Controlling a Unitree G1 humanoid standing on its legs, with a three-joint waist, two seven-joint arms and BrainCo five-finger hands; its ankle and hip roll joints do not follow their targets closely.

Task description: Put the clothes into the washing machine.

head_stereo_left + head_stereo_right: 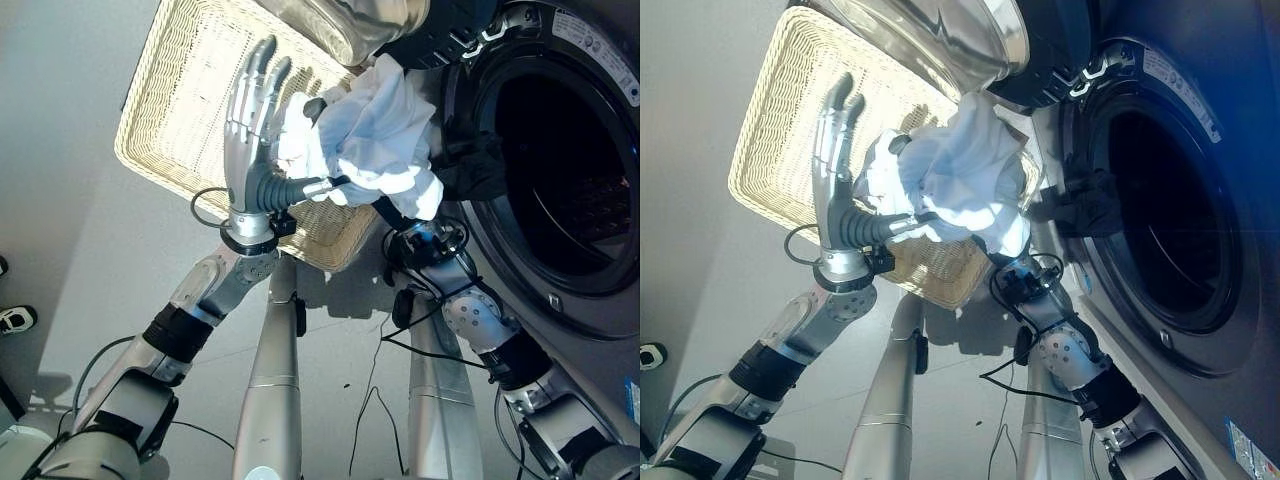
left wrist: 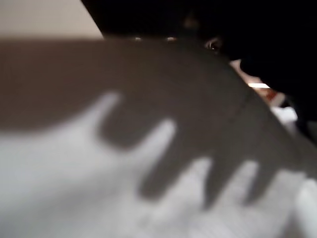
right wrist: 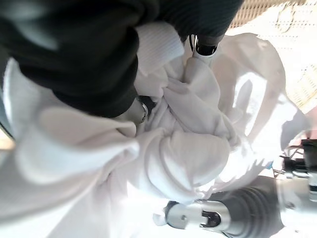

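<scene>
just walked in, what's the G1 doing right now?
Loading laundry. The right hand is buried in a bundle of white clothes, holding it up between the wicker basket and the open washing machine drum. The left hand, fingers straight, steadies the bundle from the basket side. A dark garment hangs over the drum's rim. The white bundle isn't inside yet.

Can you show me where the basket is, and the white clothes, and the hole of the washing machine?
basket (image 1: pixel 190 90), left eye view, on its bare woven bottom.
white clothes (image 1: pixel 375 130), left eye view, on the middle of the bundle.
washing machine (image 1: pixel 1160 215), right eye view, on the dark drum opening.
</scene>
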